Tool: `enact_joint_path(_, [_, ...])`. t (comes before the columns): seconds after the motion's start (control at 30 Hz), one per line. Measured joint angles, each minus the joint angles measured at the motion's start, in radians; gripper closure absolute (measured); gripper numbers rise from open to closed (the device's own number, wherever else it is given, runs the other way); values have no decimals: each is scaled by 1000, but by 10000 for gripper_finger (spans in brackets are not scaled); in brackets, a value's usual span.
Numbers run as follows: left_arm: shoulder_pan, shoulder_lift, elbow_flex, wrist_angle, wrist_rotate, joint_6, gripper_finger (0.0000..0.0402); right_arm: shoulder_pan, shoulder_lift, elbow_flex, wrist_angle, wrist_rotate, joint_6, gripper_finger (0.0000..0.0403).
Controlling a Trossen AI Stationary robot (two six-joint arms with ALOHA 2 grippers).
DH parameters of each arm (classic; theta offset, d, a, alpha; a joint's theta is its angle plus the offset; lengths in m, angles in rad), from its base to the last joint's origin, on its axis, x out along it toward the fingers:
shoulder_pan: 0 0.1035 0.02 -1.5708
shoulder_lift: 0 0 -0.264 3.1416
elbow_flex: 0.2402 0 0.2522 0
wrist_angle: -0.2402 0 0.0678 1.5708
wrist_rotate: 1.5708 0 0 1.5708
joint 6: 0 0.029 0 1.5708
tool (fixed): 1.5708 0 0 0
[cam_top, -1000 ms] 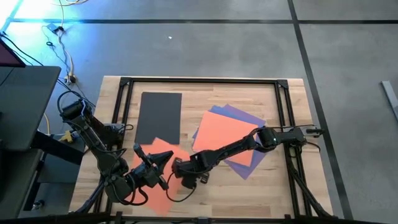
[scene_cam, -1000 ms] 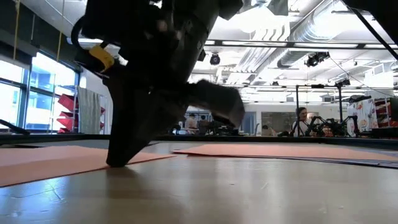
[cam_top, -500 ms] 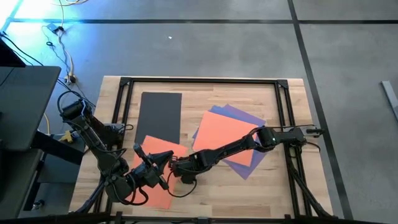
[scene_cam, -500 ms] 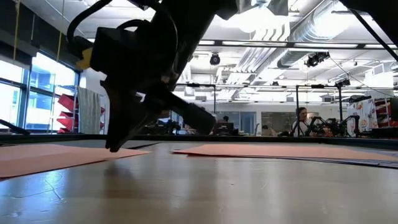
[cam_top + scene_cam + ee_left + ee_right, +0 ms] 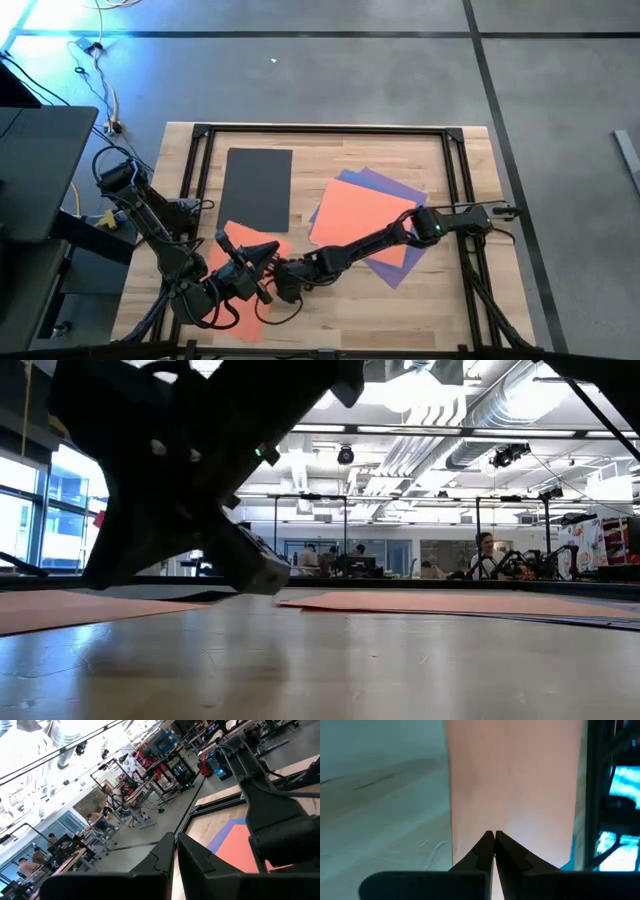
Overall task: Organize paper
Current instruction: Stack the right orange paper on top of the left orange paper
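Note:
A pink sheet [image 5: 245, 295] lies flat at the table's near left, also visible in the right wrist view [image 5: 520, 785]. My right gripper [image 5: 278, 284] reaches across from the right and is shut, with its tips on this sheet. My left gripper [image 5: 271, 250] hovers shut and level high above the sheet's far part, touching nothing. A dark grey sheet [image 5: 258, 188] lies flat at the far left. An orange sheet [image 5: 360, 220] lies on a purple sheet [image 5: 398, 186], and a blue edge [image 5: 318, 214] shows beneath them. My right gripper presses its shut fingertips [image 5: 494, 840] down on the pink sheet's top face, close to its right long edge [image 5: 283, 275]. The fingers slant down from above and from the table's right. The sheet lies flat on the table under them.
A black metal frame [image 5: 325, 130] runs around the table top. Bare wood [image 5: 400, 310] shows at the near right. Beyond the table the low view shows a workshop with a seated person [image 5: 486, 550] far off.
My right gripper has moved toward the table's left edge and tipped further away from straight down, staying shut. The pink sheet has slid left with it and turned, so its long edges now lie straighter against the table's edges. My left gripper has kept still.

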Motion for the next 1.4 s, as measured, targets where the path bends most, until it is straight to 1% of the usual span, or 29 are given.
enact_joint_path(0.13, [0,0,0,0,0,0,401,-14,0,0,118,-132,245,403])
enact_joint_path(0.23, [0,0,0,0,0,0,401,-25,9,1,221,-209,446,403])
enact_joint_path(0.33, [0,0,0,1,0,0,401,-34,38,2,245,-289,513,403])
enact_joint_path(0.4, [0,0,0,2,0,0,401,-39,61,1,216,-313,516,403])
enact_joint_path(0.5, [0,0,0,1,0,0,401,-40,76,2,156,-317,485,403])
enact_joint_path(0.67, [0,0,0,1,0,0,401,-35,55,8,-37,-324,335,403])
enact_joint_path(0.9, [0,0,0,0,0,-14,401,-14,22,8,-227,-329,270,403])
enact_joint_path(1.0, [0,0,0,1,0,-28,401,5,0,4,-299,-351,232,403])
enact_joint_path(1.1, [0,0,0,0,0,-48,401,26,-20,2,-368,-400,201,403])
enact_joint_path(1.2, [0,0,0,-1,0,-80,401,40,-31,1,-434,-446,161,403])
enact_joint_path(1.3, [0,0,0,-1,0,-134,401,52,-38,1,-459,-425,160,403])
enact_joint_path(1.4, [-18,-1,0,-57,-1,-226,401,56,-51,-1,-458,-417,160,403])
